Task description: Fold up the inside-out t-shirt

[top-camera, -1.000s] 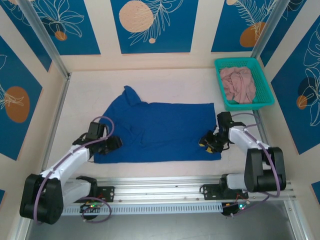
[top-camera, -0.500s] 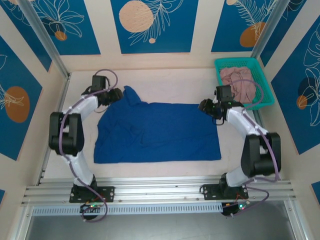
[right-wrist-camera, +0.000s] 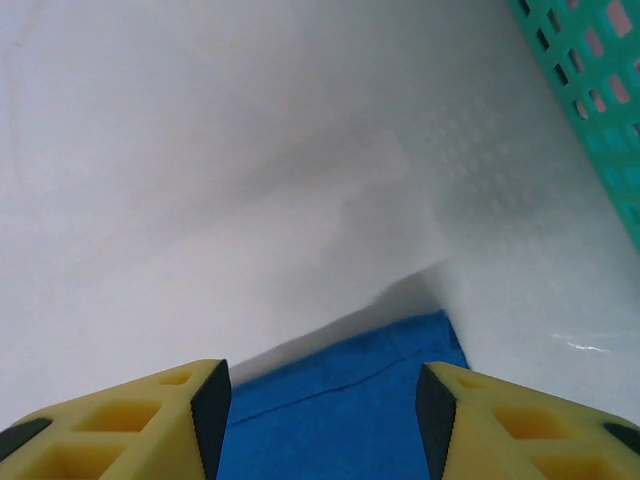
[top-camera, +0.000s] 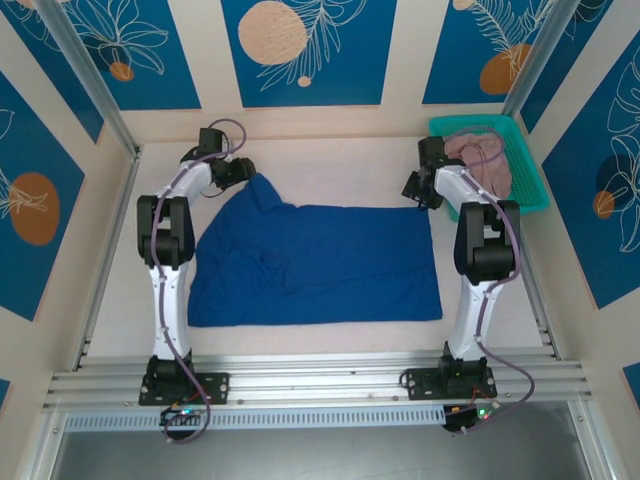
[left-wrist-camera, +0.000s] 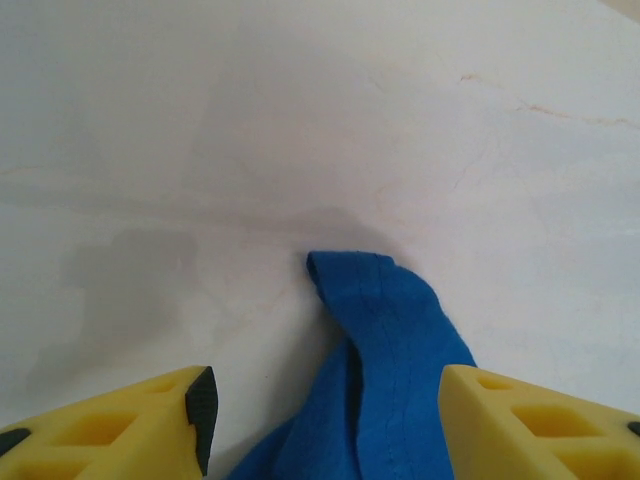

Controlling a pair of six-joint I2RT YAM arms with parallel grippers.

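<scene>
You have the blue t-shirt spread flat on the table. Your left gripper hovers at its far left sleeve, jaws apart, the sleeve tip lying loose between them. Your right gripper stands open over the far right corner, gripping nothing

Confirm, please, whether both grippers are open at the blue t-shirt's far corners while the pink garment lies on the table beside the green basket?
Not quite: the top external view shows the pink garment inside the green basket, not beside it. The left gripper and right gripper are indeed open at the far corners of the blue t-shirt.
</scene>
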